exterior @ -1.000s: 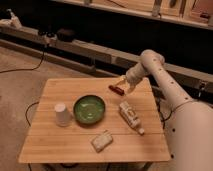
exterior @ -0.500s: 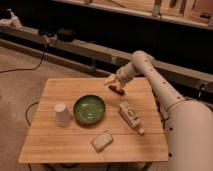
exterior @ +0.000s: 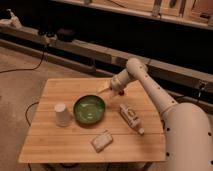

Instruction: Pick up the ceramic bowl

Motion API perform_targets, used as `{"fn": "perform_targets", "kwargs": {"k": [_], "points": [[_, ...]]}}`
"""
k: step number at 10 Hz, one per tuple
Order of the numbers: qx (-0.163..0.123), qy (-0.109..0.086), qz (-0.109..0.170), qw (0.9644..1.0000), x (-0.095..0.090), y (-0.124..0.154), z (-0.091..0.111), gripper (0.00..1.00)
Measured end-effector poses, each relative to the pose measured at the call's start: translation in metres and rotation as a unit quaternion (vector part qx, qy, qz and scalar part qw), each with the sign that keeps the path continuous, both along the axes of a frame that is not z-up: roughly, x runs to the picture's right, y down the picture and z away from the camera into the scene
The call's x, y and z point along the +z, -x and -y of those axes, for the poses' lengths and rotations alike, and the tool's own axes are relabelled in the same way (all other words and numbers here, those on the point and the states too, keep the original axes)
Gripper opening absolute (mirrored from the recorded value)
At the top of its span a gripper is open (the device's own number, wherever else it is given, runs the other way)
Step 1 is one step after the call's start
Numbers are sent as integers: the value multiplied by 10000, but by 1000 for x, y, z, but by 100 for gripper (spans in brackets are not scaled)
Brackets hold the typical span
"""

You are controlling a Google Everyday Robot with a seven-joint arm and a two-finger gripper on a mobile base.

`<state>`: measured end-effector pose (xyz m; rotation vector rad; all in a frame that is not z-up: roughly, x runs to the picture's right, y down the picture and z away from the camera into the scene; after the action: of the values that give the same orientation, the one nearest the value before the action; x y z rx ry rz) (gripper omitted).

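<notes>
The ceramic bowl [exterior: 89, 109], round, glossy green with a darker rim, sits upright near the middle of the wooden table [exterior: 60, 142]. My gripper [exterior: 104, 88] hangs over the table's far half, just beyond the bowl's back rim and slightly to its right. It is apart from the bowl, open, and holds nothing. The white arm reaches in from the right side.
A small white cup [exterior: 61, 114] stands upside down left of the bowl. A pale bottle [exterior: 131, 118] lies on its side to the right, and a flat packet [exterior: 101, 141] lies near the front. A small red object [exterior: 121, 92] sits under the wrist. Shelving runs behind.
The arm has swung left along the table's far side, bringing the gripper from the right rear area to just behind the bowl. Nothing on the table has moved.
</notes>
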<state>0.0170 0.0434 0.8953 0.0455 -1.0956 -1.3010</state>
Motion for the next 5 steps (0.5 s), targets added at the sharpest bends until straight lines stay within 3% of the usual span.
{"fn": "perform_targets", "kwargs": {"k": [2, 5], "points": [[12, -21, -192, 9998, 11, -4, 0, 65], [12, -19, -191, 9998, 11, -3, 0, 65]]}}
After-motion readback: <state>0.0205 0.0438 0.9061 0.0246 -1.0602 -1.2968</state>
